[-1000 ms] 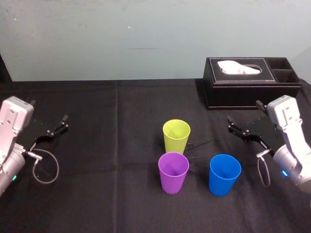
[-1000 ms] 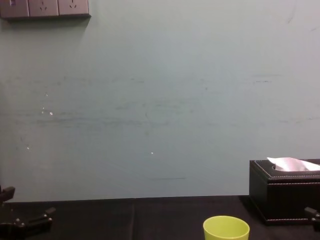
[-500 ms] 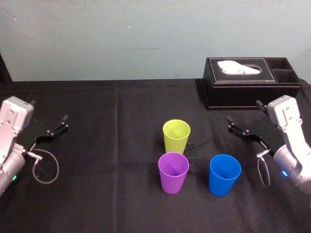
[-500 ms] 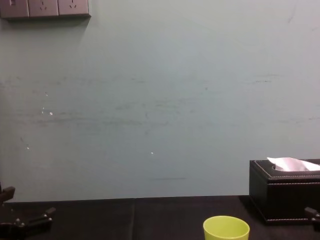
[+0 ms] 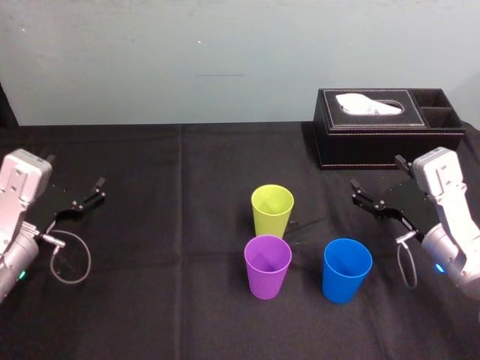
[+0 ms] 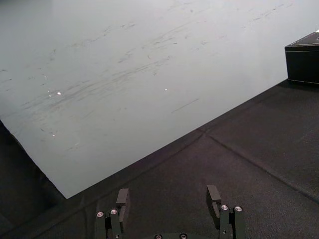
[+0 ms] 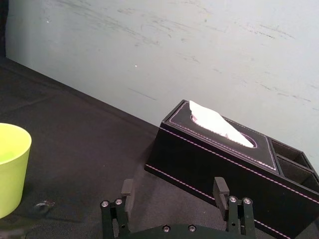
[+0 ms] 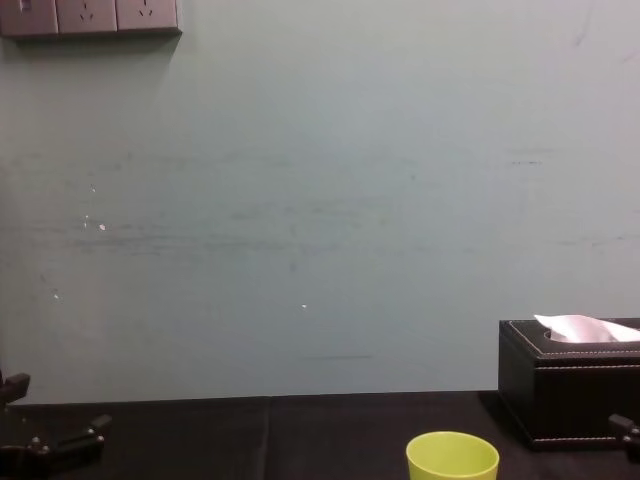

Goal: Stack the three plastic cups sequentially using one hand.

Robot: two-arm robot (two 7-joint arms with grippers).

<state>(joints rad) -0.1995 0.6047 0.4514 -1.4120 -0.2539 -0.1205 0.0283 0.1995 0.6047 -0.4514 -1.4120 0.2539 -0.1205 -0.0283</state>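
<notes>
Three plastic cups stand upright and apart on the black tablecloth. The lime-green cup (image 5: 272, 210) (image 8: 452, 457) (image 7: 11, 169) is at the middle, the purple cup (image 5: 268, 266) just in front of it, and the blue cup (image 5: 346, 269) to the right of the purple one. My right gripper (image 5: 377, 181) (image 7: 173, 191) hovers open and empty to the right of the cups, in front of the tissue box. At the table's left side my left gripper (image 5: 76, 189) (image 6: 168, 196) stays open and empty, far from the cups.
A black tissue box (image 5: 388, 126) (image 7: 227, 167) (image 8: 570, 380) with a white tissue sits at the back right, just behind my right gripper. A pale wall (image 8: 320, 200) runs behind the table. Bare black cloth lies between my left gripper and the cups.
</notes>
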